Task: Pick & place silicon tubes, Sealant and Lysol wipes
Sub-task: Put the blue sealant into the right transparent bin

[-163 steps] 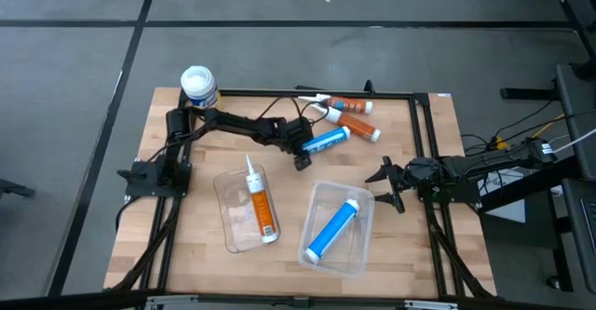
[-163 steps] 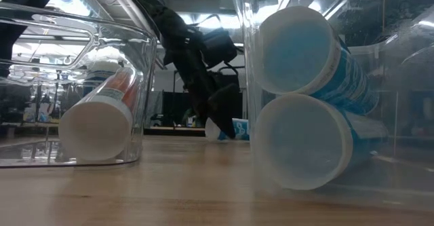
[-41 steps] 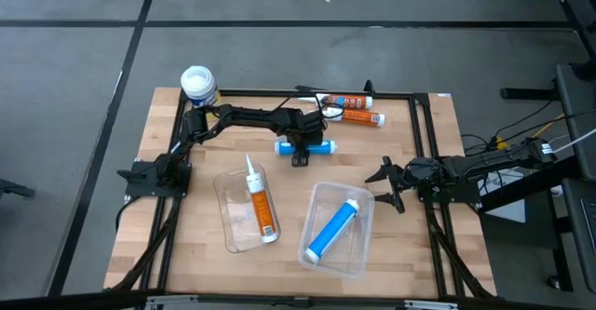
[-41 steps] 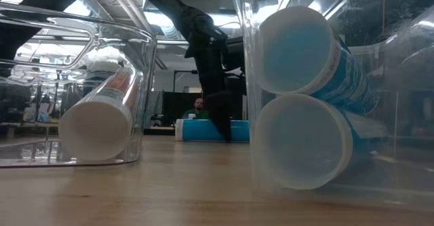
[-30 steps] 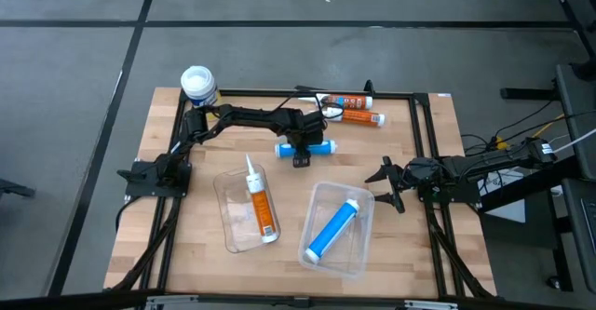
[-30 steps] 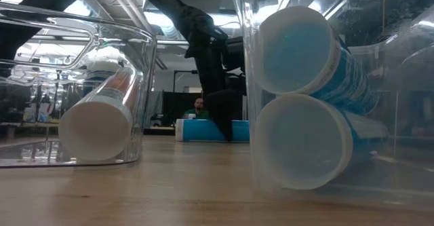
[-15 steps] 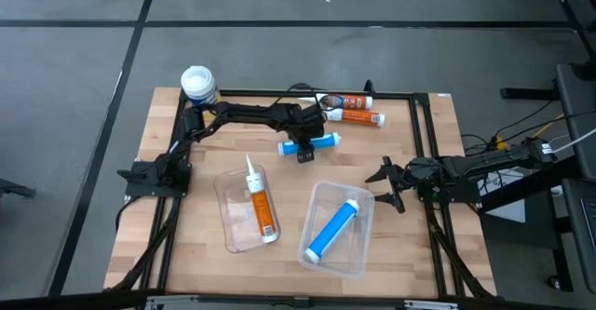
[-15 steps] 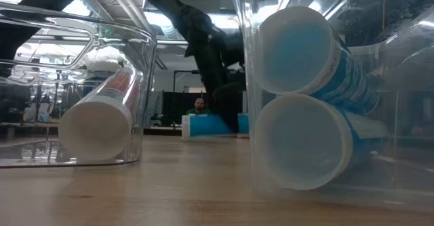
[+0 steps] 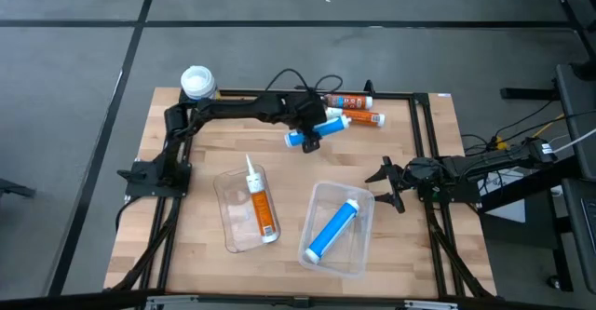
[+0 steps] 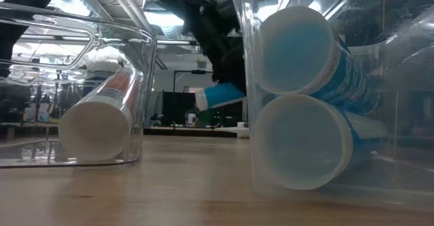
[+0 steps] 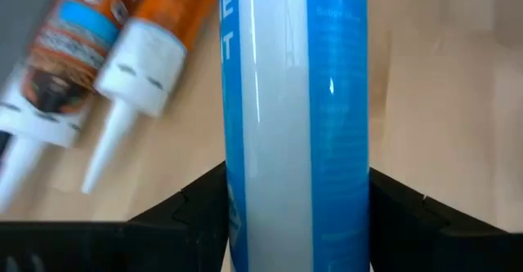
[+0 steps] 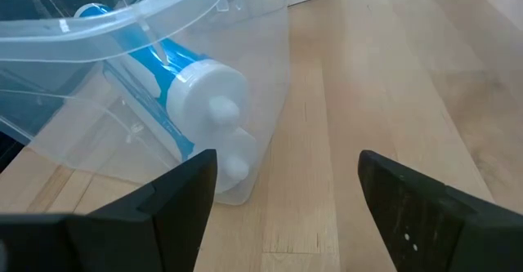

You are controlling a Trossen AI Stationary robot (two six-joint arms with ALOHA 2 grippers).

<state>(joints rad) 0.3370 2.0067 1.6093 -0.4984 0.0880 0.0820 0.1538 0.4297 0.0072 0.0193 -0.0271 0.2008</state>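
Blue and white plastic fills the left wrist view: a slim blue silicone tube with a white band [image 11: 294,125] is clamped between the two dark fingers [image 11: 192,211] of the left gripper [image 9: 310,135], which are closed snugly against its sides. In the low view the tube [image 10: 218,96] hangs tilted, clear of the wooden tabletop [image 9: 410,152]. Just beyond the left gripper, toward the tabletop's far edge, lie two orange sealant tubes with white nozzles [image 9: 352,110], close together and side by side. Well off to the gripper's side, at the far left corner, stands the Lysol wipes canister [image 9: 197,84], upright, stout and topped by a round white lid. On the near side of the gripper sit two clear plastic bins: one [image 9: 228,187] holds an orange tube with a white nozzle [image 9: 260,206], the other [image 9: 361,254] holds two more blue tubes [image 9: 331,229]. The right gripper [image 9: 389,181] waits at the tabletop's right edge, fingers spread wide and holding nothing, just beside the bin with the blue tubes.
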